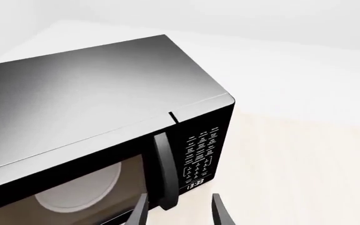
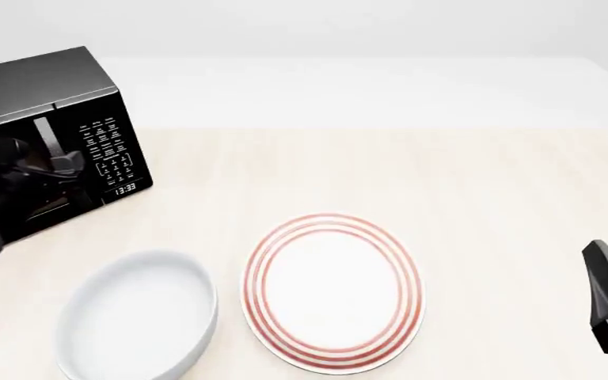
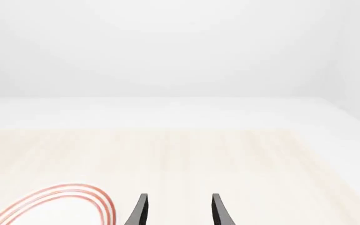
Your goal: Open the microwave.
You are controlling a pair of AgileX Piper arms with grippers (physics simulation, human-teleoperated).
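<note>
Microwave: we see it at the table's far left, door shut, right in front of our left pincer.
Handle: a stiff vertical bar between window and keypad; it sits between our spread left fingers, not yet pinched.
Handling: we judge the box heavy and rigid, the door hinged; the smooth bar may slip, so grip mid-bar and pull in an arc.
Right pincer: apart, idle, well away, near the plate.

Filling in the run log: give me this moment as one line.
microwave: door shut | left gripper: open, astride door handle | right gripper: open, idle over table
</note>
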